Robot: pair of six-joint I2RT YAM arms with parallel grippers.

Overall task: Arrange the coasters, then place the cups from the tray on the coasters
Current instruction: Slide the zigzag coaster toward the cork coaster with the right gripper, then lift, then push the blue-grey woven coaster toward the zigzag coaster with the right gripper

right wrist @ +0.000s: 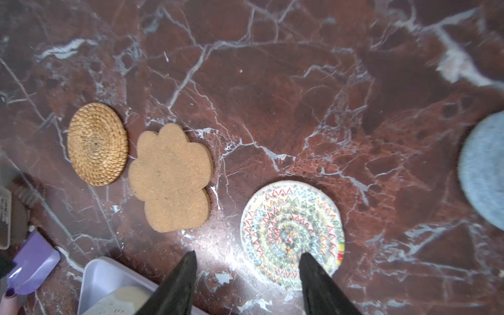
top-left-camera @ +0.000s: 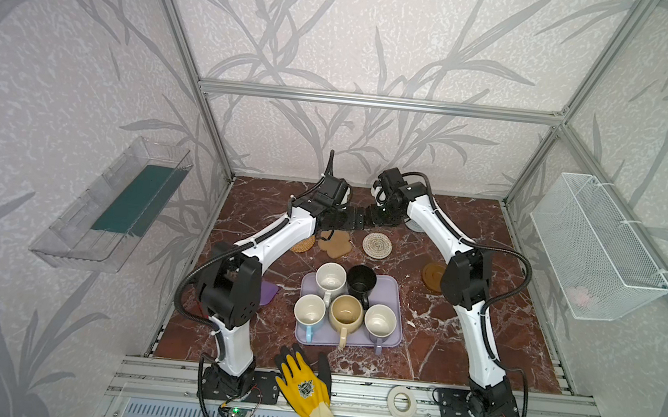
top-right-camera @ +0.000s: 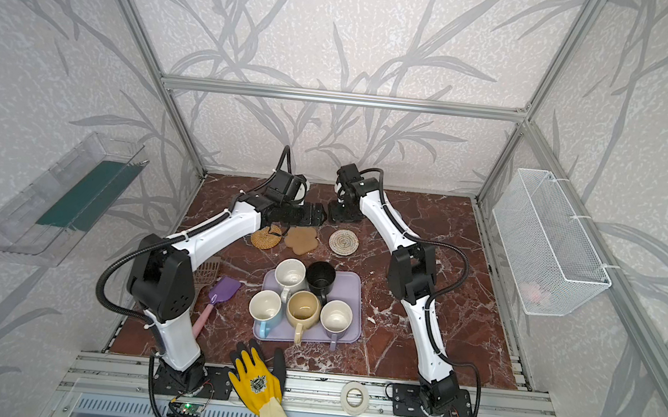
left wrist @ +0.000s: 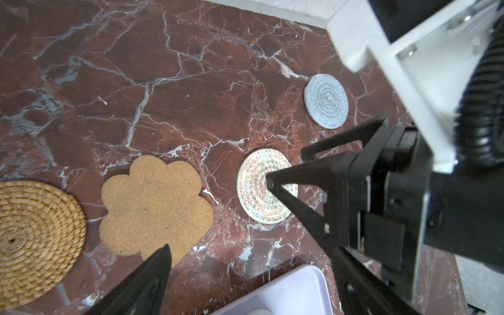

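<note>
Five cups stand on the lavender tray: white, black, light blue, cream-yellow and lavender. Behind the tray lie the coasters in a row: orange rattan, tan paw and cream rope. The grey-blue one lies further right, and the brown disc sits right of the tray. My right gripper hangs open over the rope coaster's edge, holding nothing. My left gripper is open and empty, between the paw coaster and the tray corner, tip to tip with the right one.
A yellow glove and a white tape roll lie on the front rail. A purple spatula and a brown slotted one lie left of the tray. A wire basket and a clear bin hang on the side walls.
</note>
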